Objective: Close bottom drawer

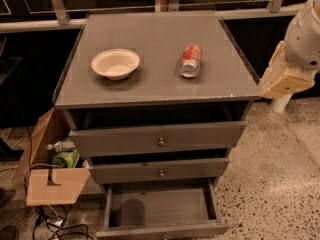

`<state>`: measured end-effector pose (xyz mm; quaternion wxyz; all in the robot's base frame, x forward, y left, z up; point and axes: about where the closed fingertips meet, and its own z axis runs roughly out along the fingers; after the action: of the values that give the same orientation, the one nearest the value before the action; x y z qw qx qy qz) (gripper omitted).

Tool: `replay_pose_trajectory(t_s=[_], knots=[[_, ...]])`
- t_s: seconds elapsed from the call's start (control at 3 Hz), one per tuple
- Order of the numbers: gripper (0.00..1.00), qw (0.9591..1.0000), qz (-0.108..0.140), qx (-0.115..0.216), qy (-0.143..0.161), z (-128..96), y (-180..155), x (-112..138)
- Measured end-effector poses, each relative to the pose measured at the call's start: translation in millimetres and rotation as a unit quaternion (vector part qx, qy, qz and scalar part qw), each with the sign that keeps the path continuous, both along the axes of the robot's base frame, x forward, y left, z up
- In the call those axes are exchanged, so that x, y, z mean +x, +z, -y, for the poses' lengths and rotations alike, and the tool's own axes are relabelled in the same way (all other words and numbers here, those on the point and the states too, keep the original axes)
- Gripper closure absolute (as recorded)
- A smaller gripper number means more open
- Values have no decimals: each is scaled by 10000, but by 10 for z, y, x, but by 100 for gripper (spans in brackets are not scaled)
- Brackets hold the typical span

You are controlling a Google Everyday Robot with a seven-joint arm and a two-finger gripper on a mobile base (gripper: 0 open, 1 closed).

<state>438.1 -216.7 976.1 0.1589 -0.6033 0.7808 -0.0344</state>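
Note:
The grey cabinet (155, 91) has three drawers. The bottom drawer (161, 208) is pulled far out, an empty shallow grey tray with its slim front panel (150, 231) at the lower edge of the view. The middle drawer (159, 170) and the top drawer (156, 139) each stick out a little, with brass knobs. My gripper (281, 76), a cream-coloured piece on the white arm (307, 31), hangs at the right, beside the cabinet's top right corner and well above the bottom drawer. It touches nothing.
A cream bowl (115, 63) and a red soda can (190, 60) lying on its side rest on the cabinet top. An open cardboard box (50, 181) with a bottle and green packet stands at the cabinet's left. Cables (55, 226) lie on the speckled floor.

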Motion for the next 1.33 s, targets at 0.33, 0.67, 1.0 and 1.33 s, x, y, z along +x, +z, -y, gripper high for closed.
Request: replay_pose_trajectory(t_s=[0.33, 0.67, 1.0, 1.33], knots=[[91, 10000, 0, 0, 0, 0, 0, 0], [100, 10000, 1, 0, 0, 0, 0, 0], [100, 10000, 1, 0, -1, 0, 0, 0], [100, 9998, 23, 58, -167, -20, -132, -72]])
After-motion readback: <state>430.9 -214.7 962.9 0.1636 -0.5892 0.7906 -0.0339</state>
